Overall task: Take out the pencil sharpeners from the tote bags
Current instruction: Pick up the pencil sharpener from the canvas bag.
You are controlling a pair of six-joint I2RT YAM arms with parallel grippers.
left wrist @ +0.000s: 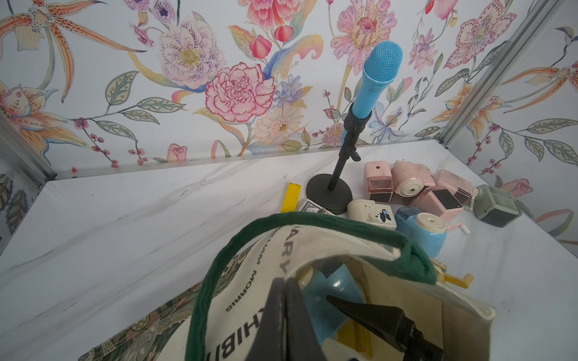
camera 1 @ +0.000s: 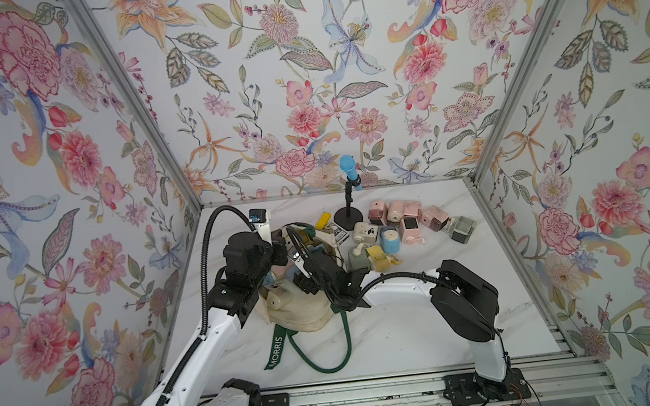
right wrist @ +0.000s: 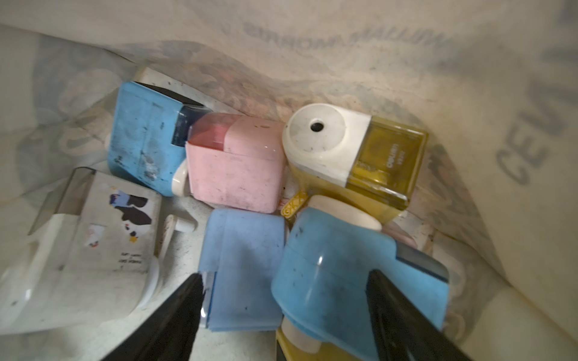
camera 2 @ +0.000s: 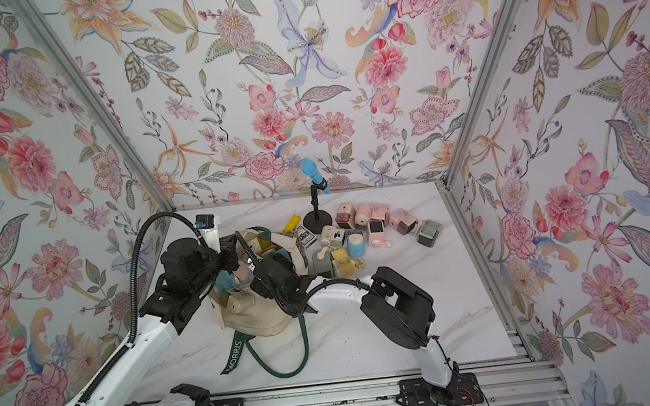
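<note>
In both top views the tote (camera 1: pixel 302 317) lies on the table (camera 1: pixel 391 337). Just beside its mouth we count ten sharpeners (camera 1: pixel 411 228) already out: five pink, two green, one cream, one blue, one yellow. One mic stand (camera 1: pixel 345 220), one yellow bar (camera 1: pixel 323 220) and one small dark box (camera 1: pixel 336 235) sit near them.

In the left wrist view the left gripper (left wrist: pixel 284 283) has its jaws pressed together on the tote's rim. We see one blue sharpener inside.

In the right wrist view the right gripper (right wrist: pixel 284 275) is inside the tote, jaws spread wide above two blue sharpeners. Here we count six clearly: three blue, one pink, one yellow, one cream.
</note>
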